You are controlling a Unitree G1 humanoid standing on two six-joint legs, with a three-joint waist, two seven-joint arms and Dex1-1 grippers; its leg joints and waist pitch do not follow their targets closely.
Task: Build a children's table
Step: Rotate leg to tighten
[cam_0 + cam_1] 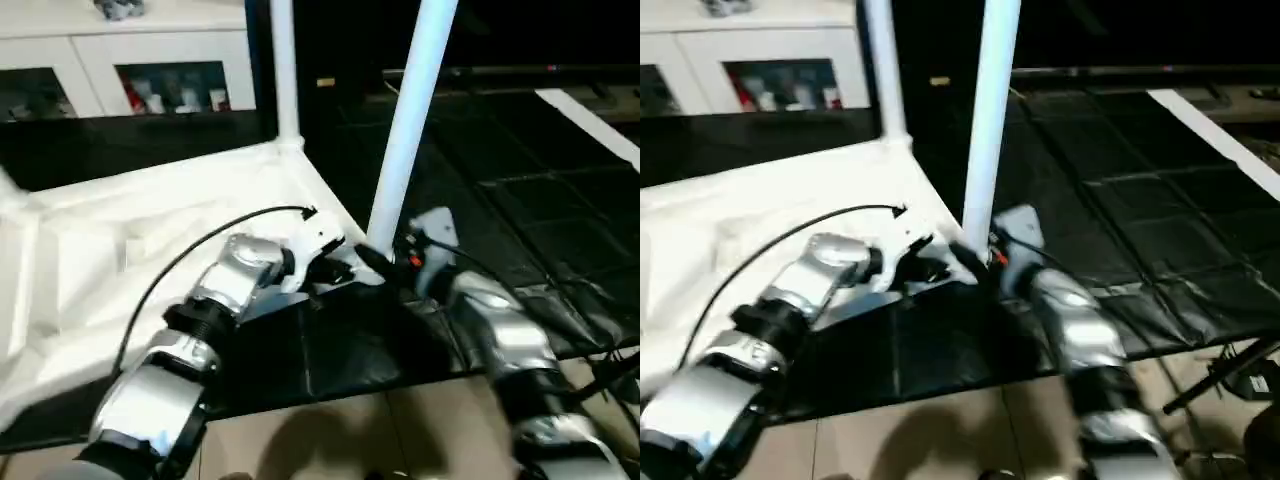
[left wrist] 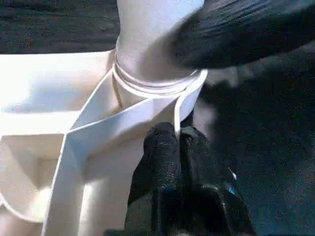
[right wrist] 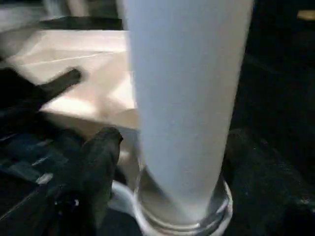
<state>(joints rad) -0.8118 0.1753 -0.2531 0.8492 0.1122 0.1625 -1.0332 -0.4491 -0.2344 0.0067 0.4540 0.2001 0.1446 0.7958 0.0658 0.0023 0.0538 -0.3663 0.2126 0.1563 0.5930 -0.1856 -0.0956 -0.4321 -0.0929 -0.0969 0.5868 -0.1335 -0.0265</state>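
Quick count — there was one upturned tabletop [image 1: 150, 240], two legs [image 1: 410, 120] standing in its corner sockets, two grippers [image 1: 375, 262] and one white cabinet [image 1: 120, 60] — that's it.

White glass-door cabinet [image 1: 130, 70] at back — black floor mats [image 1: 520, 200].

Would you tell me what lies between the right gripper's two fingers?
The near table leg, standing in the tabletop's corner socket, lies between the right gripper's spread fingers in the right wrist view.
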